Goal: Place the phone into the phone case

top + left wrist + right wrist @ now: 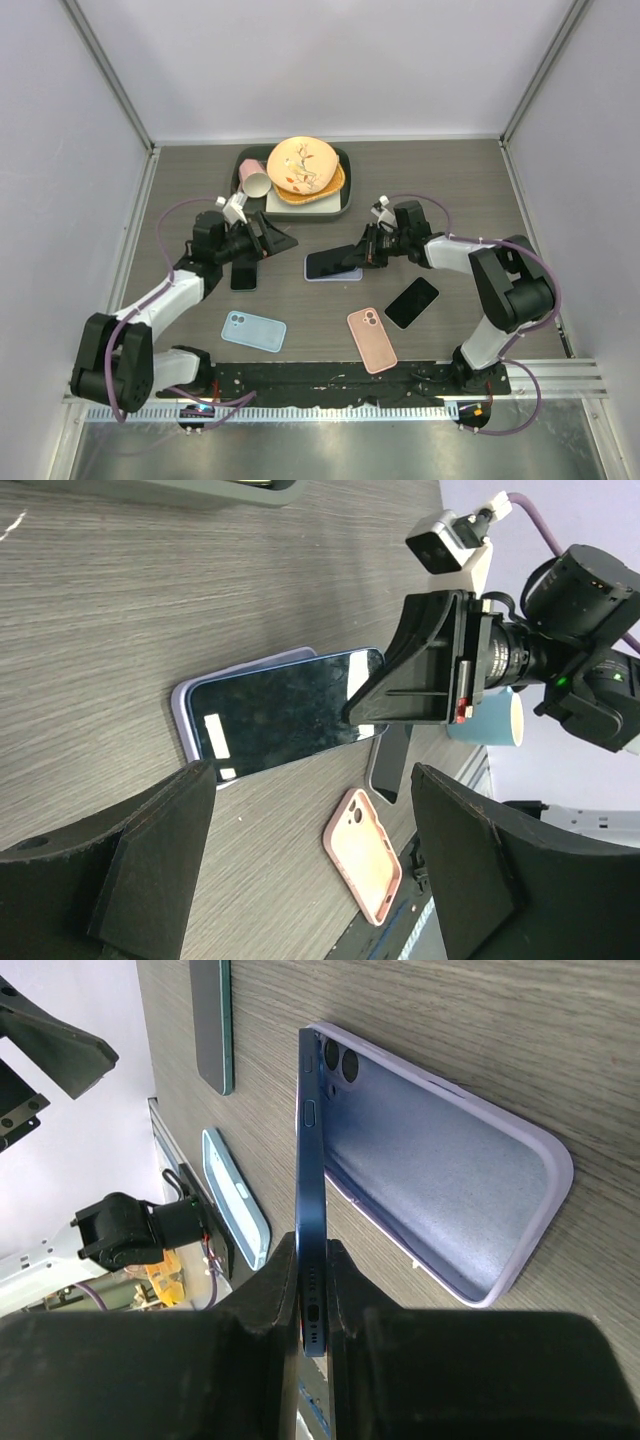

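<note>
1. Grips phone in right gripper, jaws narrow, pinched on its thin lower end.
2. Holds phone tilted over lilac case, one long edge down at the case's wall, the other raised.
3. Hangs left gripper just left of the case, jaws wide, holding nothing, beside a dark phone flat on table.
4. Shows pink case, blue case and black phone lying nearer the bases.
5. Shows tray at the far side with plates and cup.
</note>
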